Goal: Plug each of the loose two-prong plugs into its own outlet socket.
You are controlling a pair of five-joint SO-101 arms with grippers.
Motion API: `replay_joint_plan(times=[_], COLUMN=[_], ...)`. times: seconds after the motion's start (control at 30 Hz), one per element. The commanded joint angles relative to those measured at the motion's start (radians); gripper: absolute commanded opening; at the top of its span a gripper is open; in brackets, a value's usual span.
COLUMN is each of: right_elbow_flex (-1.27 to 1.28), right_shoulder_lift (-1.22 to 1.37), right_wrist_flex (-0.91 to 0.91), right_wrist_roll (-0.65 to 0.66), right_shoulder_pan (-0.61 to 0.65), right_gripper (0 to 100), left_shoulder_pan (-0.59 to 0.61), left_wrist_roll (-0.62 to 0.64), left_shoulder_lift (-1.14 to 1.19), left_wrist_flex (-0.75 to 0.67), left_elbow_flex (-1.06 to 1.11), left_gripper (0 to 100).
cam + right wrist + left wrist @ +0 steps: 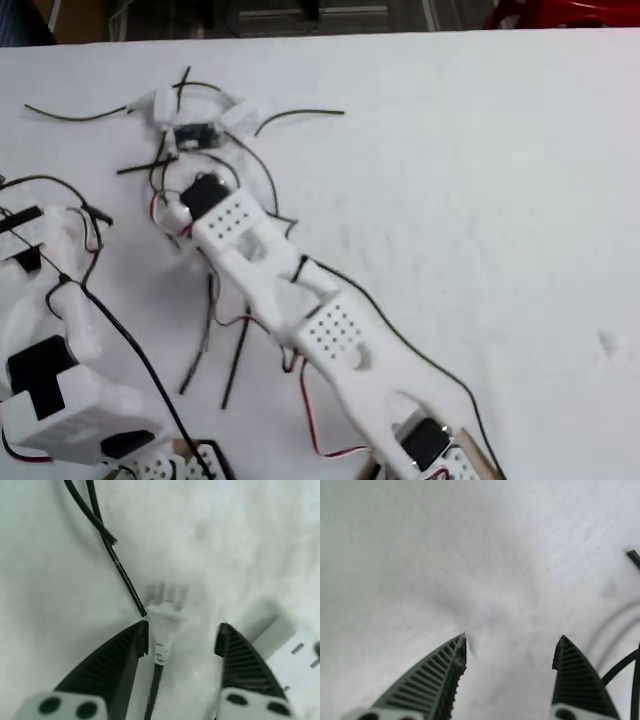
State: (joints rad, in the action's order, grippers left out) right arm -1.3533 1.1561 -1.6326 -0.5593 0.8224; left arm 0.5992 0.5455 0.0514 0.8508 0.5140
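A white two-prong plug point(162, 622) on a black cord lies on the white table, its prongs point(167, 596) pointing away from the wrist. My right gripper point(183, 626) is open and straddles the plug, one finger on each side, without closing on it. A white outlet block point(287, 642) sits just beyond one finger. From above, the right arm point(235, 225) stretches to the back left, where white outlet pieces point(165, 105) and cords lie. My left gripper point(512, 640) is open over bare table, holding nothing. The left arm point(50, 390) sits folded at the front left.
Loose black cords point(215, 340) trail across the left half of the table, and two more cords point(92, 515) run past the plug. Cord ends point(625, 650) lie beside the left gripper. The table's right half point(500, 200) is bare white surface.
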Motion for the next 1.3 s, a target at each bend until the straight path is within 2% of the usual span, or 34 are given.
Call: replay_joint_plan(times=[0.0,0.13,0.37,0.5,0.67,0.73,0.8,0.97,1.1,1.27], right_elbow_flex=[-0.101,-0.244,-0.304,-0.172,0.181,0.304,0.385,0.479,0.483,0.482], right_shoulder_lift=[-0.03,-0.087,-0.254,-0.36,-0.521,-0.567,-0.598,-0.581,-0.515,-0.455], right_wrist_flex=[-0.036,-0.087,-0.093,-0.094,-0.091,-0.085,-0.082,-0.067,-0.065,-0.05], right_wrist_roll=[-0.015,0.009,0.222,0.313,0.35,0.35,0.35,0.344,0.344,0.344], right_shoulder_pan=[-0.039,-0.087,-0.248,-0.369,-0.527,-0.576,-0.616,-0.667,-0.679,-0.679], right_gripper=[32.4,32.4,32.3,32.3,32.3,32.3,32.3,32.3,32.3,32.3], left_shoulder_pan=[0.004,-0.028,-0.143,-0.263,-0.443,-0.478,-0.489,-0.479,-0.478,-0.475], left_wrist_roll=[0.006,0.002,-0.077,-0.077,-0.091,-0.161,-0.232,-0.245,-0.348,-0.402], left_shoulder_lift=[-0.054,-0.059,-0.064,-0.064,-0.058,-0.053,-0.053,-0.053,-0.051,-0.007], left_wrist_flex=[-0.015,-0.009,0.046,0.12,0.109,0.074,0.04,-0.044,-0.04,0.04], left_elbow_flex=[-0.006,-0.011,-0.031,-0.052,-0.048,-0.046,-0.029,0.011,0.02,-0.002], left_gripper=[28,28,28,28,28,28,28,28,28,25])
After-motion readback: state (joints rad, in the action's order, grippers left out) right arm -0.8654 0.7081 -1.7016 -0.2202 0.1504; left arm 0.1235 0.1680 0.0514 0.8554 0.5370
